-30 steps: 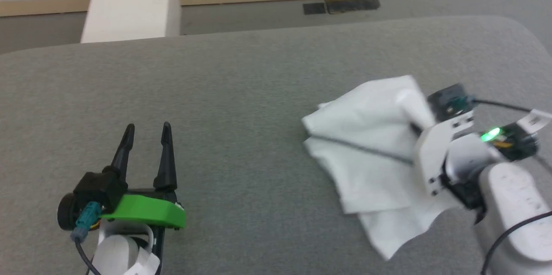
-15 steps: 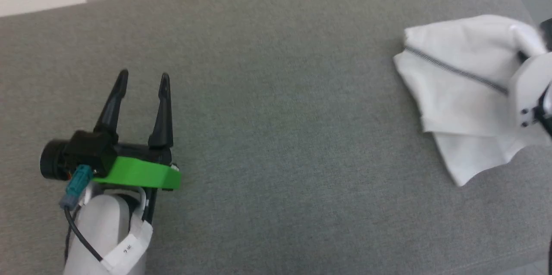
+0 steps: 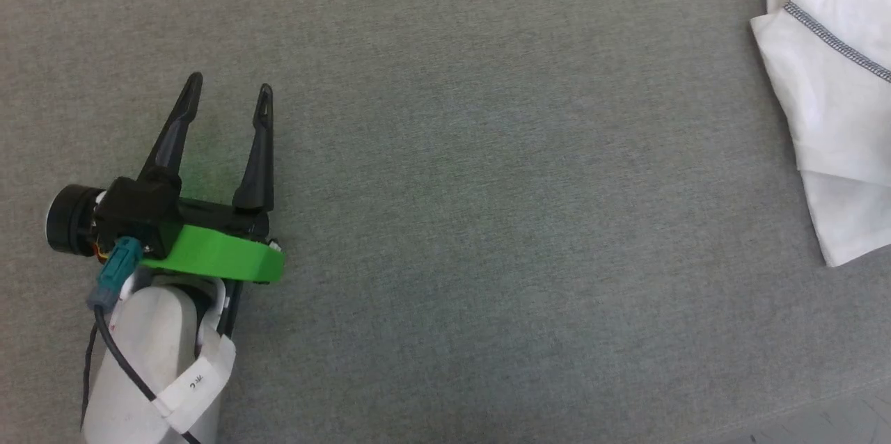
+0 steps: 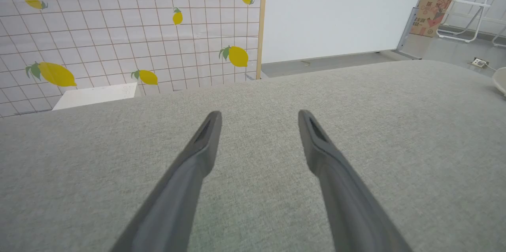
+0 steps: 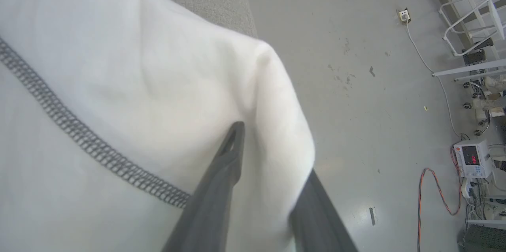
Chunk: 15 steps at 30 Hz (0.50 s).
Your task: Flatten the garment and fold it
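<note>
The garment [image 3: 828,103], a thin white shirt with a dark grey zigzag seam, hangs bunched at the far right of the head view, cut off by the picture's edge. In the right wrist view the garment [image 5: 138,78] covers most of the picture. My right gripper [image 5: 267,141] is opening on a fold of it: one dark finger lies on top of the cloth and the other is mostly hidden beneath. My left gripper [image 3: 230,84] hovers over the grey surface at the left, far from the shirt. The left gripper [image 4: 257,113] is open with nothing between its fingers.
A grey fabric-covered table [image 3: 487,207] spreads under both arms; its near edge shows at the lower right corner. Beyond its far edge are a white box [image 4: 95,96] and a lemon-patterned wall [image 4: 118,27]. Past the table's right end is bare floor [image 5: 355,66] with cables.
The head camera has tilted down, shifting the whole picture. The right gripper has carried the garment further right, away from the left gripper, and has left the head view. The left gripper stays open.
</note>
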Motion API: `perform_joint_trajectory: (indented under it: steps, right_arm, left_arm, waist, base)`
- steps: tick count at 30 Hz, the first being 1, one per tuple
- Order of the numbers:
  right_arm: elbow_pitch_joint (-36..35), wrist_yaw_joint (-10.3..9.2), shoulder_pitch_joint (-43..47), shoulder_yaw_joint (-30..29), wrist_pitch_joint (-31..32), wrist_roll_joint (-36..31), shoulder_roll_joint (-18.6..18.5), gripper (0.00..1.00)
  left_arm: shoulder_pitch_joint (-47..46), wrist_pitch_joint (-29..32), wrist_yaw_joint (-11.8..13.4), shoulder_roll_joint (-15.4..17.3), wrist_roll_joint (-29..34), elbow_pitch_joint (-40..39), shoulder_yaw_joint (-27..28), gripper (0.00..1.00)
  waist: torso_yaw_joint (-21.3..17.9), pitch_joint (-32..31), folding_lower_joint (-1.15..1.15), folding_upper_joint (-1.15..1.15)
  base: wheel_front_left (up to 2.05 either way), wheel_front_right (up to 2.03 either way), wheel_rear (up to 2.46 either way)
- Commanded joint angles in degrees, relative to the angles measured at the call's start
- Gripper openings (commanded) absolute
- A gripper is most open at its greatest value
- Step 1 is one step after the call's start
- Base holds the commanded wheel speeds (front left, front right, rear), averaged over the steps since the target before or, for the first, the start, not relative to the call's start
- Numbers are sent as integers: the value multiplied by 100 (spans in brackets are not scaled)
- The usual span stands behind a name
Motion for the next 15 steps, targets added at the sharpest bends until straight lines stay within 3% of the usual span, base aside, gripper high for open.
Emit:
perform_joint_trajectory:
  steps: [1,9,15]
  right_arm:
    - [47,-10,-84,-103,-99,-80,19,100]
    - [-126,-10,331,-582,-509,-107,100,100]
    - [-1043,-10,1165,-362,-1198,751,579,100]
  left_arm:
    - [-35,-12,-33,23,-6,33,-7,100]
    - [201,-99,6,-222,-186,408,-47,100]
    - [602,-127,66,-461,-353,645,28,100]
  waist:
    - [72,-105,-1,-1]
    - [296,-932,-1,-1]
    - [509,-1752,-1,-1]
  base:
    - [0,0,0]
    - [0,0,0]
    - [0,0,0]
